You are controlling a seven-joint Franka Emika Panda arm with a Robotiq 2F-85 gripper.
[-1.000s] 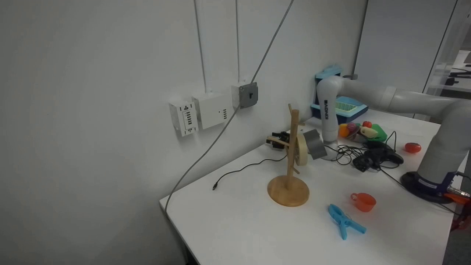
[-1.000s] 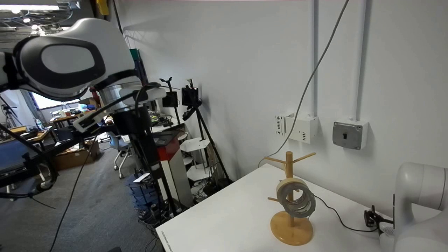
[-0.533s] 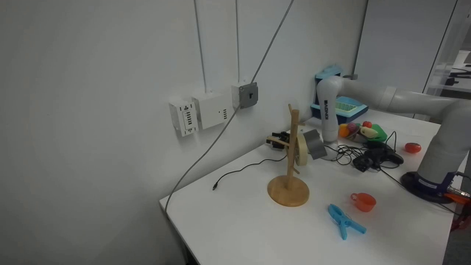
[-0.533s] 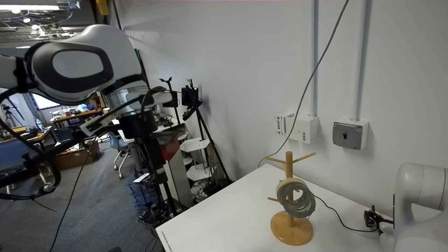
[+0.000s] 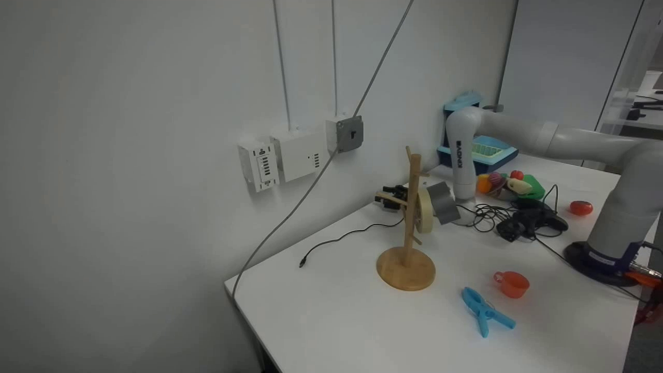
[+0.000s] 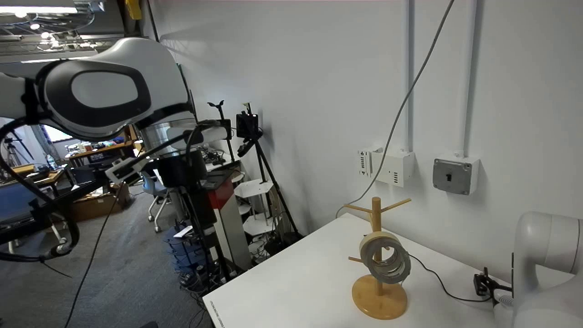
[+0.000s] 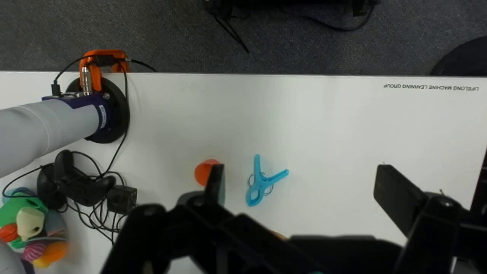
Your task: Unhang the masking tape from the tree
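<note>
The tree point(image 5: 410, 223) is a light-wood stand upright on the white table; it also shows in an exterior view point(image 6: 376, 216). The masking tape point(image 5: 425, 210), a tan ring, hangs on a side peg by the post; it shows in an exterior view point(image 6: 371, 241) partly behind a grey roll point(image 6: 401, 269) hanging outside it. My gripper point(image 6: 202, 216) is in the air at the left, well apart from the tree. In the wrist view my gripper point(image 7: 298, 180) is wide open and empty, pointing at the table. There the tape is hidden; only a wood-coloured sliver point(image 7: 279, 234) shows.
A red cup point(image 5: 513, 285) and a blue clip point(image 5: 484, 312) lie near the tree's base. A grey second arm point(image 5: 518, 134), a black controller with cables point(image 5: 533, 217) and toy food point(image 5: 510, 185) stand farther along the table. A wall point(image 5: 155, 181) runs behind.
My arm and gripper have moved down and a little to the right in an exterior view. The tree and both rolls have not moved.
</note>
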